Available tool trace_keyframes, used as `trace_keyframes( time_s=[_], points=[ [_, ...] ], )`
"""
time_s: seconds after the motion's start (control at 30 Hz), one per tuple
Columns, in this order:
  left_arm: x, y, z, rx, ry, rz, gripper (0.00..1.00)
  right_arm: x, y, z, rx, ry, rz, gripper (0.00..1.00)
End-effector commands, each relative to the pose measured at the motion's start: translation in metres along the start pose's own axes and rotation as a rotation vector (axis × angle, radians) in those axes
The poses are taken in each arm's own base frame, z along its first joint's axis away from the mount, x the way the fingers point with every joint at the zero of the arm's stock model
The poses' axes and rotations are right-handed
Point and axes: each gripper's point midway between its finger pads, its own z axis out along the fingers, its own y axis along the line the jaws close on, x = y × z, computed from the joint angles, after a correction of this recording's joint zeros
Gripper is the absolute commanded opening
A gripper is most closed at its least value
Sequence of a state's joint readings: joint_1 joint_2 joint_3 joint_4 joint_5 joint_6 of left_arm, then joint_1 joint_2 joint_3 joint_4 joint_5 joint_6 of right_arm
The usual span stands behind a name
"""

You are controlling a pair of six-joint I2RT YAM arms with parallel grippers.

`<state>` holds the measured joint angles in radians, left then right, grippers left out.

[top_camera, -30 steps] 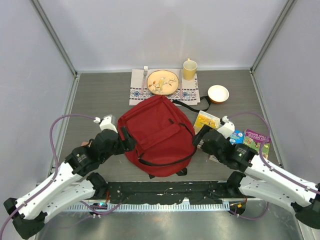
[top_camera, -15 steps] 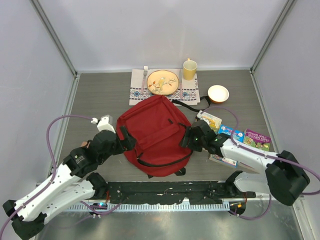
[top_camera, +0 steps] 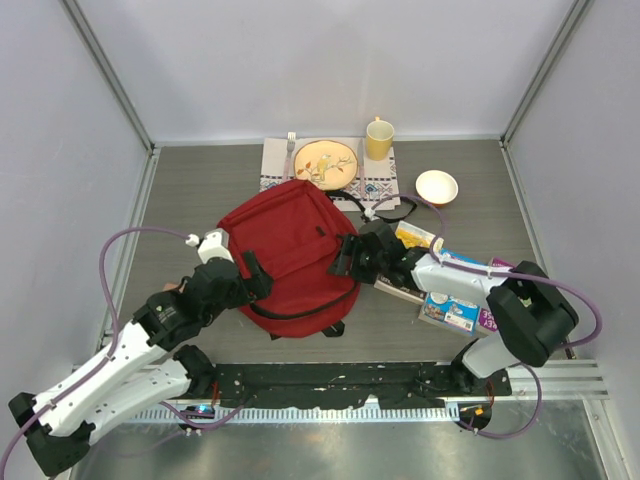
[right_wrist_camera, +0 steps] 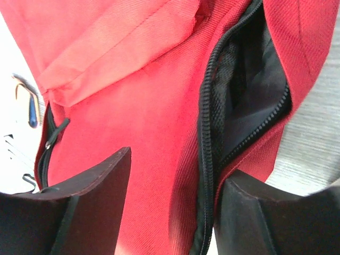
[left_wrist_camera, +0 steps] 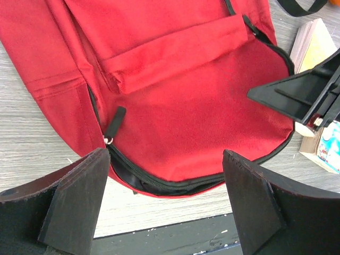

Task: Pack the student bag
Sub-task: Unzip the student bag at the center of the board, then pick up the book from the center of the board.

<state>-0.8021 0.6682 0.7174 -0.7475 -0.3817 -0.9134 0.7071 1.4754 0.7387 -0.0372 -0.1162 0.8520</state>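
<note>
Task item: large red fabric backpack (top_camera: pixel 290 240) with black zippers, lying flat on the grey wood-grain desk (top_camera: pixel 180 200), between the two claws.
Left claw (left_wrist_camera: pixel 166 159): fingers wide apart, nothing between them. It sits just off the backpack's near-left edge, pointing at the fabric.
Black zipper pull (left_wrist_camera: pixel 113 123): just ahead of one left-claw finger, on the zipper line that runs along the bag's edge.
Front pocket flap (left_wrist_camera: pixel 180 56): further ahead of the left claw, across the bag's face.
Right claw (right_wrist_camera: pixel 172 164): at the backpack's right edge, fingers part-way apart, with red cloth and zipper track in the gap. I cannot tell whether the pads actually pinch the cloth; the view is too close.
Open zipper mouth (right_wrist_camera: pixel 249 101): ahead of one right-claw finger, gaping, with dark lining and mesh showing.
Black strap (top_camera: pixel 385 208): beyond the right claw, looped on the desk.
Books and cartons (top_camera: pixel 450 300): behind the right claw, beside and under its arm.
Place setting: well beyond both claws, with a round patterned plate (top_camera: pixel 325 163), a yellow mug (top_camera: pixel 379 140) and a white bowl (top_camera: pixel 436 186).
</note>
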Motion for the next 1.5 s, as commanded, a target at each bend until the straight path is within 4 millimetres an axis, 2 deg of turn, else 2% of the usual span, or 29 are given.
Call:
trace_keyframes(
  time_s=[0.0, 0.03, 0.07, 0.1, 0.13, 0.17, 0.23, 0.27, 0.3, 0.33, 0.4, 0.47, 0.5, 0.53, 0.57, 0.6, 0.73, 0.83, 0.87, 0.93, 0.97, 1.03, 1.1, 1.13, 1.2, 1.27, 1.33, 1.37, 1.47],
  points=[
    [-0.009, -0.011, 0.001, 0.026, -0.026, -0.032, 0.90, -0.031, 0.034, -0.017, -0.052, -0.092, -0.094, 0.66],
    [-0.010, -0.009, 0.001, 0.010, -0.023, -0.036, 0.91, -0.033, 0.030, -0.023, -0.034, -0.112, -0.103, 0.72],
    [-0.011, -0.007, 0.001, -0.009, -0.028, -0.036, 0.94, -0.037, 0.013, -0.030, 0.042, -0.155, -0.110, 0.76],
    [-0.012, -0.007, 0.002, -0.010, -0.028, -0.022, 1.00, -0.045, 0.014, -0.048, 0.046, -0.206, -0.120, 0.80],
    [-0.014, -0.010, 0.003, -0.009, -0.027, -0.014, 1.00, -0.048, 0.007, -0.058, 0.075, -0.238, -0.127, 0.86],
    [-0.013, -0.013, 0.003, 0.002, -0.019, -0.004, 1.00, -0.049, -0.011, -0.067, 0.145, -0.266, -0.127, 0.87],
    [-0.017, -0.023, 0.008, 0.029, -0.026, 0.002, 1.00, -0.061, -0.019, -0.094, 0.180, -0.359, -0.106, 0.91],
    [-0.018, -0.031, 0.008, 0.057, -0.021, 0.000, 1.00, -0.057, -0.036, -0.102, 0.246, -0.355, -0.098, 0.92],
    [-0.023, -0.042, 0.011, 0.090, -0.035, -0.010, 0.99, -0.072, -0.054, -0.116, 0.326, -0.425, -0.064, 0.93],
    [-0.025, -0.048, 0.013, 0.109, -0.034, -0.006, 0.99, -0.077, -0.063, -0.130, 0.357, -0.464, -0.034, 0.96],
    [-0.028, -0.069, 0.021, 0.149, -0.020, 0.003, 1.00, -0.087, -0.098, -0.150, 0.468, -0.502, 0.031, 0.97],
    [-0.024, -0.084, 0.033, 0.152, 0.008, 0.046, 0.99, -0.093, -0.113, -0.165, 0.489, -0.526, 0.061, 0.97],
    [-0.034, -0.099, 0.031, 0.174, -0.013, 0.049, 1.00, -0.093, -0.118, -0.168, 0.491, -0.525, 0.071, 0.97],
    [-0.035, -0.108, 0.033, 0.178, -0.015, 0.063, 1.00, -0.100, -0.132, -0.176, 0.526, -0.545, 0.100, 0.97],
    [-0.026, -0.116, 0.041, 0.173, 0.009, 0.105, 1.00, -0.102, -0.138, -0.180, 0.537, -0.547, 0.109, 0.97],
    [-0.034, -0.134, 0.040, 0.203, -0.008, 0.106, 1.00, -0.103, -0.145, -0.182, 0.550, -0.541, 0.129, 0.97],
    [-0.024, -0.178, 0.045, 0.266, 0.012, 0.176, 1.00, -0.101, -0.181, -0.197, 0.622, -0.504, 0.244, 0.98],
    [-0.013, -0.204, 0.054, 0.324, 0.045, 0.195, 1.00, -0.091, -0.200, -0.209, 0.673, -0.498, 0.311, 0.98],
    [-0.011, -0.210, 0.056, 0.344, 0.052, 0.196, 1.00, -0.089, -0.218, -0.220, 0.718, -0.518, 0.377, 0.98],
    [-0.007, -0.225, 0.063, 0.377, 0.065, 0.191, 1.00, -0.082, -0.225, -0.225, 0.731, -0.527, 0.445, 0.99],
    [-0.001, -0.230, 0.063, 0.398, 0.090, 0.195, 0.99, -0.083, -0.236, -0.240, 0.793, -0.569, 0.507, 1.00],
    [0.007, -0.237, 0.071, 0.407, 0.115, 0.206, 1.00, -0.082, -0.239, -0.248, 0.807, -0.583, 0.576, 1.00],
    [0.008, -0.245, 0.075, 0.428, 0.116, 0.212, 1.00, -0.092, -0.227, -0.236, 0.691, -0.566, 0.552, 1.00],
    [0.014, -0.246, 0.085, 0.420, 0.126, 0.228, 0.99, -0.101, -0.222, -0.225, 0.633, -0.551, 0.531, 1.00],
    [0.012, -0.257, 0.090, 0.435, 0.121, 0.243, 1.00, -0.104, -0.206, -0.209, 0.518, -0.483, 0.485, 0.97],
    [0.013, -0.266, 0.103, 0.421, 0.133, 0.270, 1.00, -0.112, -0.203, -0.199, 0.466, -0.482, 0.442, 0.94],
    [0.015, -0.271, 0.115, 0.417, 0.147, 0.274, 0.99, -0.123, -0.198, -0.201, 0.440, -0.511, 0.411, 0.91],
    [0.025, -0.270, 0.129, 0.399, 0.169, 0.281, 1.00, -0.129, -0.196, -0.205, 0.434, -0.543, 0.396, 0.91],
    [0.024, -0.279, 0.147, 0.411, 0.189, 0.257, 0.99, -0.152, -0.184, -0.200, 0.343, -0.590, 0.343, 0.91]
  ],
)
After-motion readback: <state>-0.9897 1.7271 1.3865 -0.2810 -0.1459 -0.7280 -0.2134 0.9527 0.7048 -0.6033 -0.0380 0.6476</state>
